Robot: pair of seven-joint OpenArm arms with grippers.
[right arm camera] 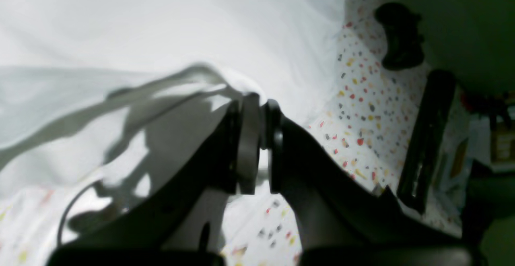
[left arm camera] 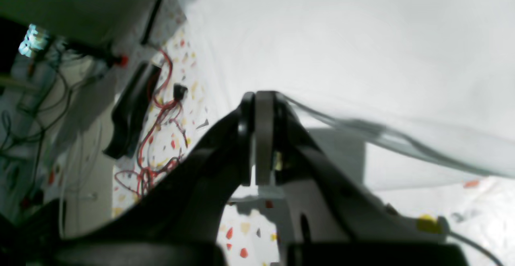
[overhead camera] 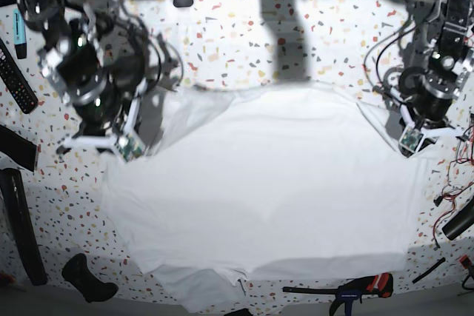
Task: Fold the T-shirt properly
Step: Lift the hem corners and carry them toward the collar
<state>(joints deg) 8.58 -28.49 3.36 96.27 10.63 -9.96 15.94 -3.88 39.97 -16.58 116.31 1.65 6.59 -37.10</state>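
The T-shirt (overhead camera: 259,183) was spread nearly flat across the speckled tabletop (overhead camera: 244,42); no finished fold could be seen, so most of the folding appeared to be left. One edge was pinched in the clenched left gripper (left arm camera: 263,97), the opposite edge in the clenched right gripper (right arm camera: 257,101), each raised well off the surface.

Blurred wrist views, blown-out glare — fisheye edges
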